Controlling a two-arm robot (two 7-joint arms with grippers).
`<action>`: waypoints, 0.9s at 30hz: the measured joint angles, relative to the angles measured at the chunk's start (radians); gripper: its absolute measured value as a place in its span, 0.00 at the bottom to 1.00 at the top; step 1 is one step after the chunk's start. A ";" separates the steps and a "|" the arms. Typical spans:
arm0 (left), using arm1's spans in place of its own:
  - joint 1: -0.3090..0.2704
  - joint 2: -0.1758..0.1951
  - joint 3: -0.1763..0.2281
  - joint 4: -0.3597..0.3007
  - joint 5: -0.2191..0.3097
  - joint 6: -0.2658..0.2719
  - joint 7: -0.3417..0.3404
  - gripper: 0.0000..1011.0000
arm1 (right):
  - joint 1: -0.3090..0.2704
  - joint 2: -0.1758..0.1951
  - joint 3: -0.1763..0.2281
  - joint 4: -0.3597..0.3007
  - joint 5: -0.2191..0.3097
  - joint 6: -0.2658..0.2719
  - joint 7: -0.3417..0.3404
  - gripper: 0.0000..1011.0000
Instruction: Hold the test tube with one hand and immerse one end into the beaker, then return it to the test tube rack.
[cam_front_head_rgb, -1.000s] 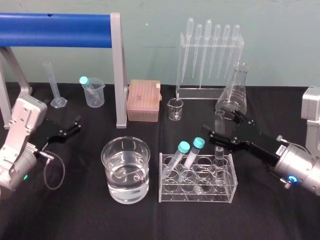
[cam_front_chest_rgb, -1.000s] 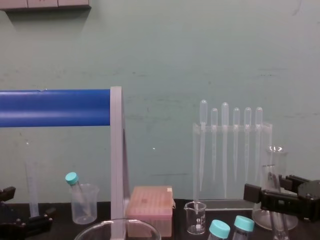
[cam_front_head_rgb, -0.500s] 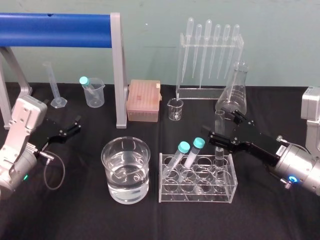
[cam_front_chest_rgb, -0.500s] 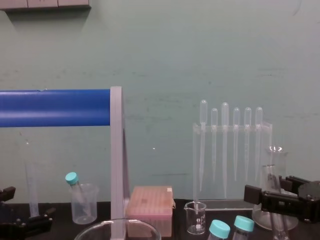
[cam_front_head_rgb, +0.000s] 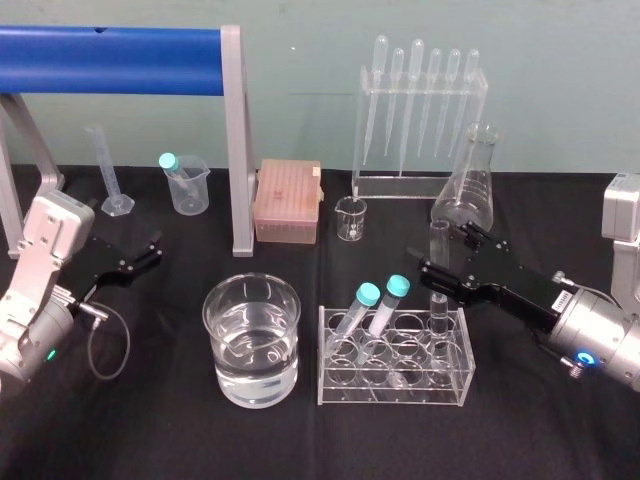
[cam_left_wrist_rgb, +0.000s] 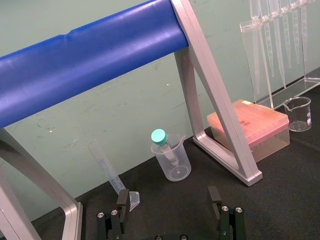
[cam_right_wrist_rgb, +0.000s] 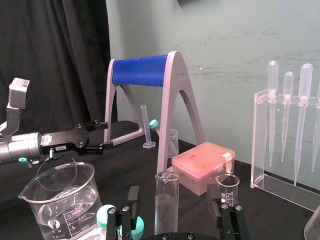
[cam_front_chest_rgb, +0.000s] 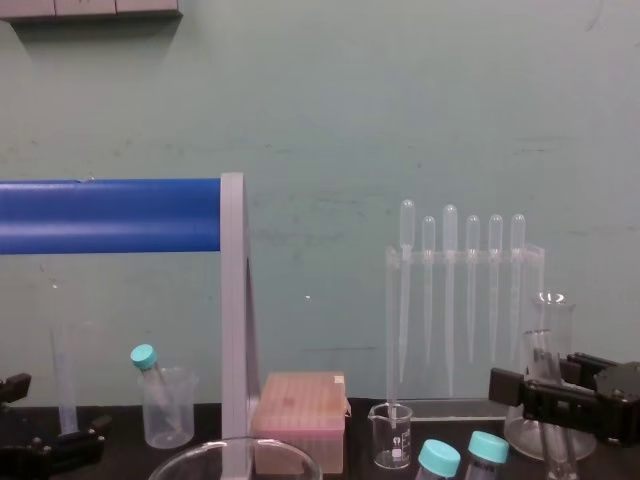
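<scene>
Right gripper (cam_right_wrist_rgb: 173, 192) straddles test tube (cam_right_wrist_rgb: 166, 200) in rack (cam_front_head_rgb: 395, 385), gap each side.

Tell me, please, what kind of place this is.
Most likely a laboratory bench set up for robot trials: a pipette rack, a conical flask and a beaker of clear liquid stand on a black table.

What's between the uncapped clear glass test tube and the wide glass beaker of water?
Two teal-capped tubes leaning in the clear rack, per the head view. Closing right gripper straddles the test tube.
</scene>
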 joint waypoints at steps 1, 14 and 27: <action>0.000 0.000 0.000 0.000 0.000 0.000 0.000 0.99 | 0.000 0.000 0.000 0.000 0.000 0.000 0.000 0.85; 0.000 0.000 0.000 0.000 0.000 0.000 0.000 0.99 | 0.000 0.000 0.000 0.000 0.001 0.000 0.000 0.47; 0.000 0.000 0.000 0.000 0.000 0.000 0.000 0.99 | 0.000 0.000 0.000 0.000 0.001 0.000 0.000 0.22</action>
